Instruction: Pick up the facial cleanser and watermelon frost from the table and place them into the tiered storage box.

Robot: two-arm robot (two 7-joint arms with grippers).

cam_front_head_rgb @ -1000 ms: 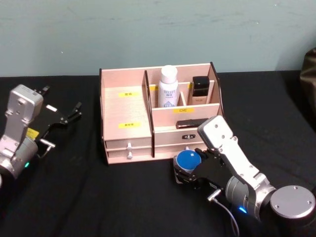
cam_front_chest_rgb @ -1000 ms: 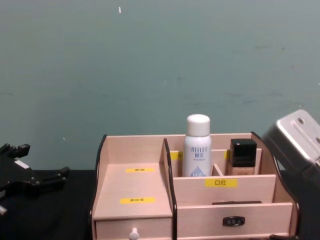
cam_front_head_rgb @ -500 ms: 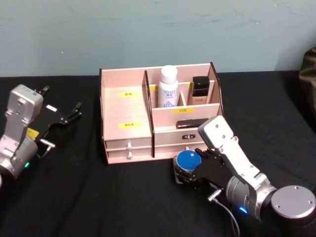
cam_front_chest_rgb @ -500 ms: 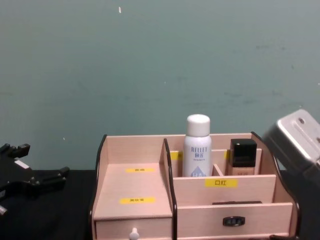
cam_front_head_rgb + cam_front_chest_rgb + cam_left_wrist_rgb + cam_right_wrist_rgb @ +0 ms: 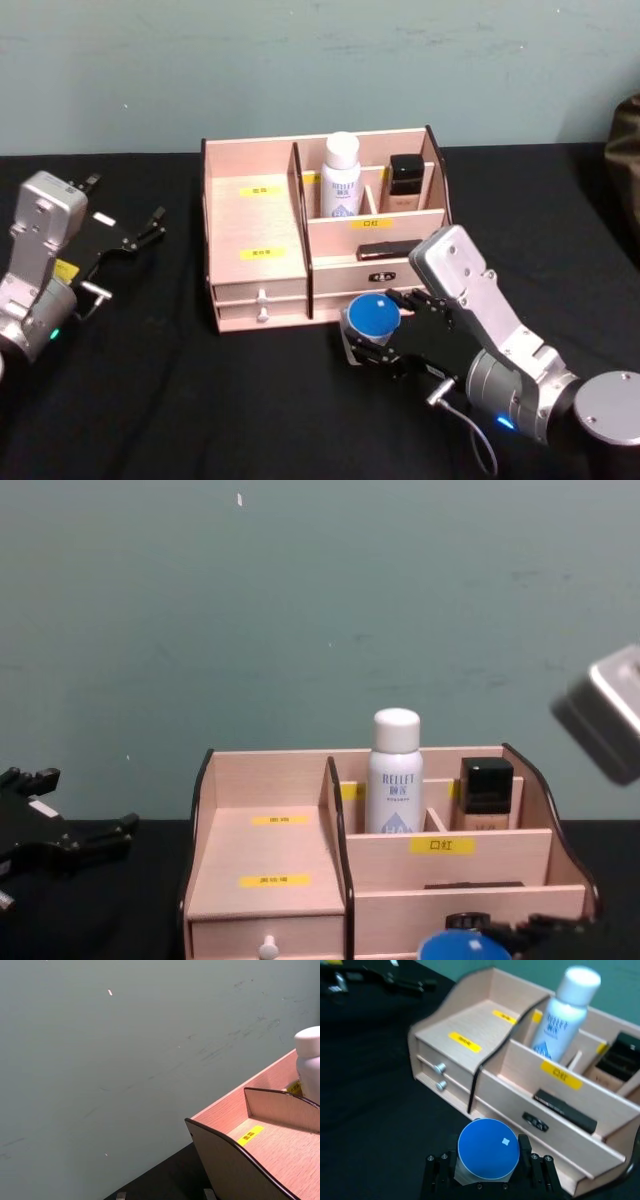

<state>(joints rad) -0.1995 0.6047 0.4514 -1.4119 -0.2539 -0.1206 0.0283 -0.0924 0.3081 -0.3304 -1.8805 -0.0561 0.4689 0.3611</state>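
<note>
The watermelon frost (image 5: 371,315), a small round tin with a blue lid, sits between the fingers of my right gripper (image 5: 372,335), which is shut on it just in front of the tiered storage box (image 5: 255,215). The right wrist view has the tin (image 5: 487,1149) held in the gripper (image 5: 487,1162) before the box's drawers (image 5: 440,1072). Its blue lid (image 5: 462,946) peeks up at the chest view's lower edge. A white bottle, the facial cleanser (image 5: 341,178), stands upright in a rear compartment. My left gripper (image 5: 125,255) rests open at the far left, away from the box.
A dark square-capped bottle (image 5: 405,180) stands in the rear right compartment and a flat black item (image 5: 380,250) lies on the middle tier. The box's left stepped shelves (image 5: 265,850) are bare. Black tabletop (image 5: 200,400) surrounds the box.
My right gripper has lifted the blue-lidded tin and carried it slightly left, closer to the box front; the tin now shows in the chest view. The left arm has not moved.
</note>
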